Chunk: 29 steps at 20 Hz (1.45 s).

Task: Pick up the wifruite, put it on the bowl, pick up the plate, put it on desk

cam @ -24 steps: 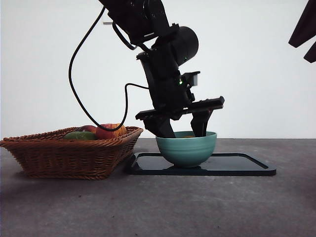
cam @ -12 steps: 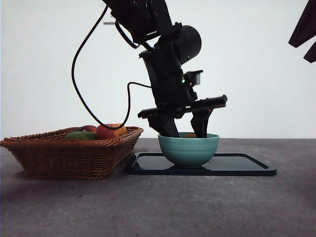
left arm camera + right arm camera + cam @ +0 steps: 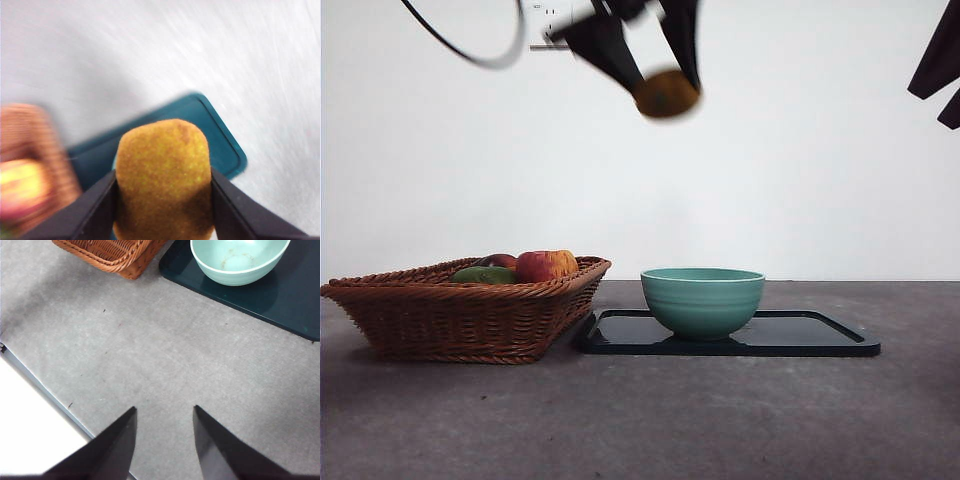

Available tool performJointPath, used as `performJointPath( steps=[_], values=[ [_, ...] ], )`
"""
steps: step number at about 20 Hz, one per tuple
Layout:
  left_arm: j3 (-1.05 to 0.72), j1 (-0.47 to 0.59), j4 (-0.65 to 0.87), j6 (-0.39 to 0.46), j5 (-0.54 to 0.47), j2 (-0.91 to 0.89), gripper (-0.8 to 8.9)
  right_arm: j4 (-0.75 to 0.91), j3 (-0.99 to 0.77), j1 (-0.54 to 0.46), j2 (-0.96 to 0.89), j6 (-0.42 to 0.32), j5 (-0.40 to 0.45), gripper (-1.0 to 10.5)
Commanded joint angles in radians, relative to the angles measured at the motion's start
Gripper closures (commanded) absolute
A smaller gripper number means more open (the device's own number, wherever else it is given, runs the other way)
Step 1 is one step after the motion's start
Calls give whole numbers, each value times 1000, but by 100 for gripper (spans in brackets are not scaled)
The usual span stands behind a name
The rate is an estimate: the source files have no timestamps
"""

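We see the wifruite (image 3: pixel 666 93), a dull brown oval, clamped between the two jaws of the left pincer (image 3: pixel 660 75) high above the desk (image 3: pixel 640 420), blurred by motion in the front view but sharp in the left wrist view. Half a second ago this pincer stood with its jaws lowered into the bowl (image 3: pixel 702 300); it has since risen almost out of the front view with the fruit in its grip. The right wrist view shows the bowl empty, so we judge that the fruit was taken up out of the bowl, not left there. The bowl stands on a dark tray (image 3: pixel 820 340), presumably the task's plate, just beside a wicker basket (image 3: pixel 460 315) holding a red-yellow apple (image 3: pixel 545 265) and a green fruit (image 3: pixel 482 274). The right pincer (image 3: pixel 164 440) waits over bare desk, jaws apart and holding nothing. We find no brand, label or legible writing.
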Motion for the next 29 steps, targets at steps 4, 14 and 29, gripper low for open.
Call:
performJointPath(
  steps=[4,14,29],
  values=[
    [35,11,-151,-36,-148,-132,631,4,6,5,3,-11,0,766],
    [-272,73,-74,-124,-148,-187,631,-1,6,5,2,-11,0,766],
    [-805,261,418,-139,73,-186,661,12,6,5,2,-11,0,766]
  ],
)
